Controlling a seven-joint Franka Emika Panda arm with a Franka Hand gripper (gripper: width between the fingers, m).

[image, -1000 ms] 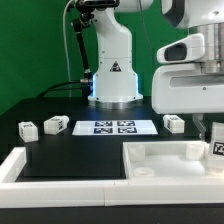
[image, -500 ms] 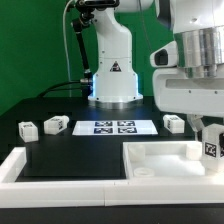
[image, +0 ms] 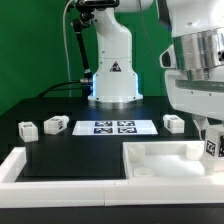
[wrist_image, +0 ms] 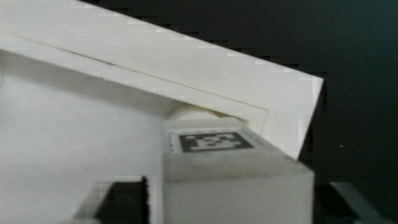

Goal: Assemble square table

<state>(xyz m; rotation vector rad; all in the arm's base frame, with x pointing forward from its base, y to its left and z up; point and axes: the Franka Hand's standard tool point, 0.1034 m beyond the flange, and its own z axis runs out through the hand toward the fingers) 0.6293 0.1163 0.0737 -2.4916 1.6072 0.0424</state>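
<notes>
The square table top [image: 165, 160] lies white at the front right, rim up; its corner [wrist_image: 196, 75] fills the wrist view. My gripper [image: 211, 138] is at the exterior view's right edge, over the top's near right corner. It is partly open around a white leg [image: 213, 148] with a black-and-white tag. In the wrist view this leg [wrist_image: 222, 165] stands between my dark fingers [wrist_image: 121, 203], its end close to the corner socket; whether it touches is hidden. Three more legs lie on the black surface: two at the left [image: 27, 128] [image: 56, 125], one at the right [image: 174, 122].
The marker board [image: 113, 127] lies flat at the middle back, before the robot base [image: 113, 80]. A long white bar [image: 14, 165] edges the black surface at the front left. A green wall stands behind.
My arm has shifted a little toward the exterior view's left and come down slightly, with the leg now let go. The other legs and the table top have not moved.
</notes>
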